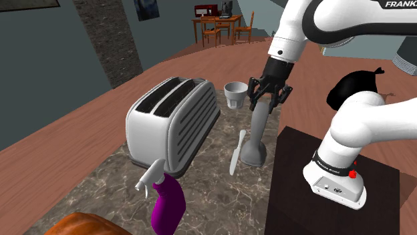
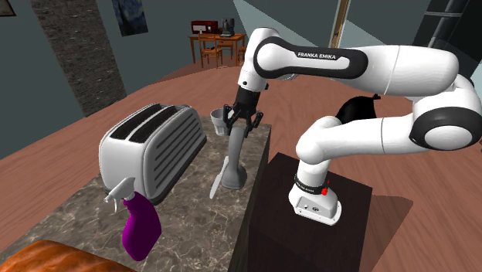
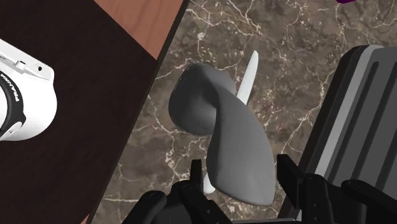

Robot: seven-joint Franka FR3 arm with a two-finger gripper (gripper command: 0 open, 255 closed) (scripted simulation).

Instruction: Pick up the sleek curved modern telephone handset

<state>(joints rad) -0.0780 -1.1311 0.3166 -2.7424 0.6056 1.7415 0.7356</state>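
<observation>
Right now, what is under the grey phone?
The marble counter. A white knife lies beside the phone; in the wrist view, the phone covers the knife's middle.

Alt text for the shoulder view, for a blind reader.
The black gripper is open around the top of a grey telephone handset standing upright on a marble counter, beside a white knife, silver toaster, cup and purple spray bottle.

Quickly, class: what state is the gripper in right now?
Gripper: open around the grey handset, at its upper end.

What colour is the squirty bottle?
The spray bottle is purple with a white trigger; shoulder view best.
</observation>
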